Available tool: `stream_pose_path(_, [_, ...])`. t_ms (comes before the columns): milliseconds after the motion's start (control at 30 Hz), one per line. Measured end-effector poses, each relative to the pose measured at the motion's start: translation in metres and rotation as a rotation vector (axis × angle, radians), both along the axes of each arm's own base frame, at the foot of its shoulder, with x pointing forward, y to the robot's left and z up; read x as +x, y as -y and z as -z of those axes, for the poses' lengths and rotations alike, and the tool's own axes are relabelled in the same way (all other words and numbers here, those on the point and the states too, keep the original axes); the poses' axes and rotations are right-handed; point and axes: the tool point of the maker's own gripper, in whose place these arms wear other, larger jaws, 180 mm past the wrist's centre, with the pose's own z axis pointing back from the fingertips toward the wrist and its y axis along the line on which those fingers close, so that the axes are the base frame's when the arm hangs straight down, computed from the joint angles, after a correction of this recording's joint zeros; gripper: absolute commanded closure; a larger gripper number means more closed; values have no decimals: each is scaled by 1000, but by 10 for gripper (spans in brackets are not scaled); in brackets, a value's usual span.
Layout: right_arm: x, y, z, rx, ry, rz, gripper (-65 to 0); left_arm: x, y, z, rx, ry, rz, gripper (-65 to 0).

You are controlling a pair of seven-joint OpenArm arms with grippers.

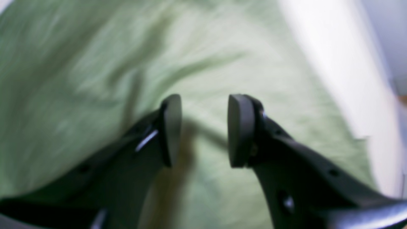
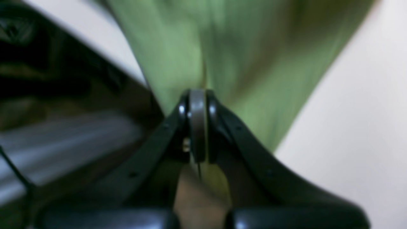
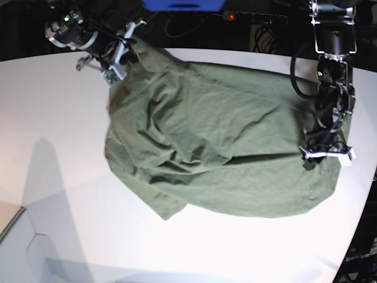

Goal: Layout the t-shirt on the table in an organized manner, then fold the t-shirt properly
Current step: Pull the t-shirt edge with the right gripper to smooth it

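Left wrist view first: the left gripper [image 1: 203, 130] is being held with its jaws apart and nothing between them, and the t-shirt [image 1: 127, 79] is being seen spread right underneath. Probably it's being lined up for a pinch on the cloth, though the blur is hiding whether the fabric is being touched.

Right wrist view: the right gripper [image 2: 197, 127] is being kept with its jaws pressed together, seemingly on a fold of the t-shirt [image 2: 229, 47], which is being stretched away from the tips. Looks like a corner is being gripped so the shirt can be pulled flat.

Base view: the t-shirt [image 3: 224, 147] is lying bunched and wrinkly on the surface [image 3: 59, 147]; the right gripper [image 3: 115, 56] is being held at the shirt's far-left corner, the left gripper [image 3: 327, 154] over its right edge.
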Motion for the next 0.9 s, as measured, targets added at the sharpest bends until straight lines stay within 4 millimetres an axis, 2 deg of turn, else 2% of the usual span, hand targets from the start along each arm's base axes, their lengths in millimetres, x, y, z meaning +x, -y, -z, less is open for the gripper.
stream_pose_path(67, [4,17,7,-76,-22,-2,0,7,6,-15,4,39,19,-238])
stream_pose_path(133, [22,33,1,-118,19,24,0,8,15,-18,-11,26,58,-238])
stream_pose_path(267, [83,28,-30,-80,180,31,0,5,27,-9,-43,4,62,-238])
stream_pose_path(333, [107,28,-36,-66,221,45,0,5,35,-7,-59,2,74,-238])
stream_pose_path(467, [128,39,-7,-68,140,76,0,5,33,-6,-51,-1,68,-238])
stream_pose_path(567, [125,44,19,-59,60,94,0,2,29,13,-68,-54,51,-238])
stream_pose_path(667, [108,47,36,-65,2,97,0,2,22,26,-75,-90,26,-238])
stream_pose_path(733, [94,46,37,-58,-1,91,0,0,17,33,-82,-106,8,-238])
stream_pose_path(900, [56,55,37,-116,-34,47,0,5,14,35,-88,-108,0,-238])
